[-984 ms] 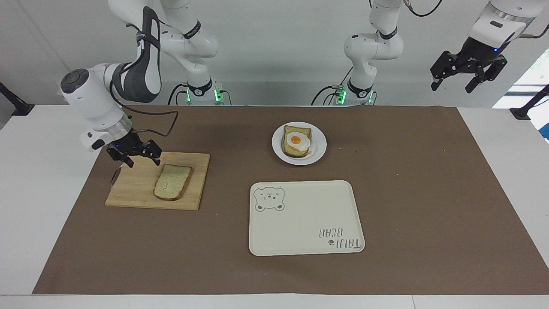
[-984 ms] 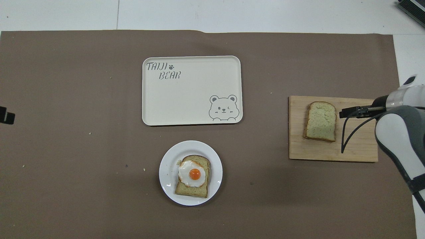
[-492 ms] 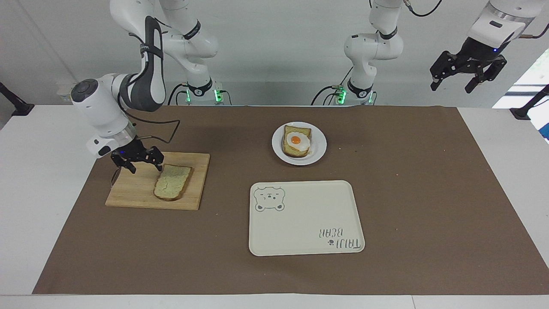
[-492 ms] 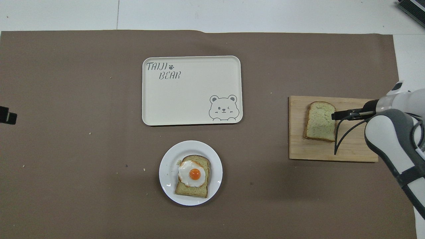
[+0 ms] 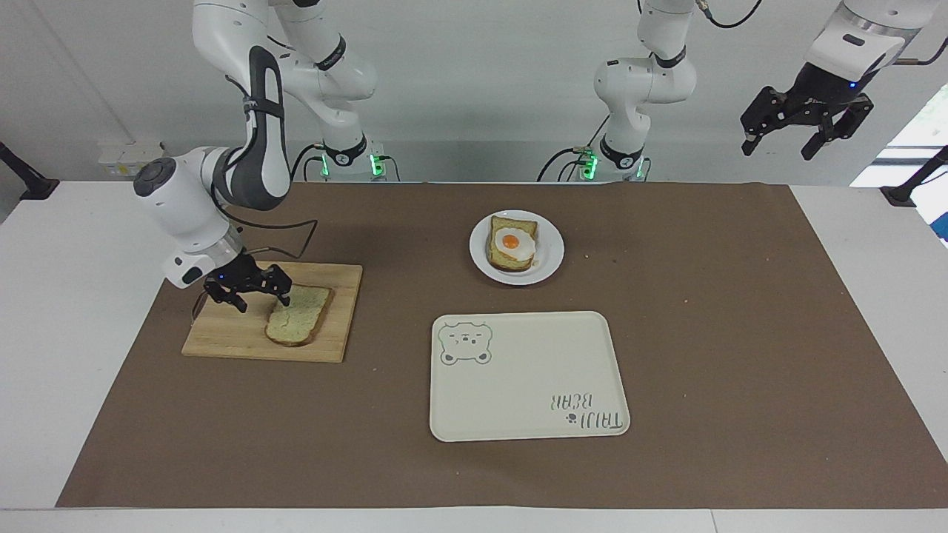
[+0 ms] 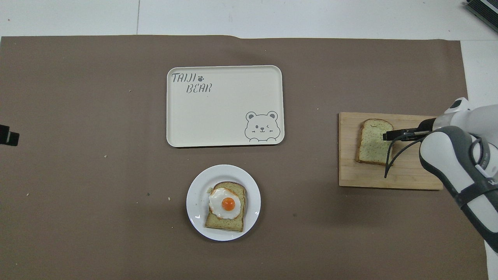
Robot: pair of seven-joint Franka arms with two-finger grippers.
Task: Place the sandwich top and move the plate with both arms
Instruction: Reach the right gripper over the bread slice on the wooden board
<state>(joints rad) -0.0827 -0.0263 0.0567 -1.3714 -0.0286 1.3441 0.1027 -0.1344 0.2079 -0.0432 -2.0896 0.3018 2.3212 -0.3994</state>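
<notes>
The sandwich top (image 5: 298, 314), pale, speckled and brown-crusted, lies flat on a wooden board (image 5: 222, 333) at the right arm's end. The right gripper (image 5: 259, 297), fingers spread, stands at its edge. The left gripper (image 5: 781, 144) waits released, high over the brown paper (image 5: 740, 333). White wall.

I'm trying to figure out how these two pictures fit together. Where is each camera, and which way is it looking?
Facing view: high across the table, looking at the robots; both white arms show, open right gripper low at the pale speckled bread slice on the wooden cutting board, open left gripper waiting, raised.
Overhead view: above the robots' end, looking steeply down; the right arm shows, plus a black tip at the left arm's end.
Both share the small round white plate, the egg toast and the cream bear tray, turned half around.
</notes>
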